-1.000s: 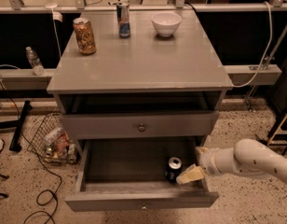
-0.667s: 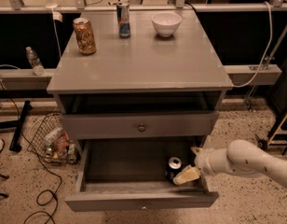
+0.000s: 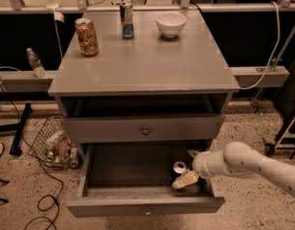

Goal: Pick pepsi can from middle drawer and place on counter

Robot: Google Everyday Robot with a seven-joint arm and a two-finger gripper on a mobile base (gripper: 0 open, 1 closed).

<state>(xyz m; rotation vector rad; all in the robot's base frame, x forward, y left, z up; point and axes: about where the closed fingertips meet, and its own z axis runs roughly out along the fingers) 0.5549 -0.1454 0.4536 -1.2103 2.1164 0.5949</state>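
Speckled flooring runs round a grey cabinet whose middle drawer (image 3: pixel 145 206) is pulled out; the gripper (image 3: pixel 184 168) is reached down into its near right corner, fingers (image 3: pixel 185 179) spread apart with the pepsi can (image 3: pixel 179 166) standing upright between them, silver top showing; whether the pads touch the can yet I cannot tell. To do the grasp well, I judge the fingers should close squarely across the can's middle, not near its rim, and the lift should go straight up until the can clears the drawer wall and the knobbed drawer front (image 3: pixel 145 128) overhanging just above the gripper; only then swing out and up to the counter (image 3: pixel 152 66). Apart from the can, the drawer looks bare. Well above the gripper, the counter holds an orange can (image 3: pixel 86 36), a slim can (image 3: pixel 127 20) and a white bowl (image 3: pixel 171 24), which seems empty; far across from the gripper, a wire basket (image 3: pixel 42 133) on the floor holds rubbish.
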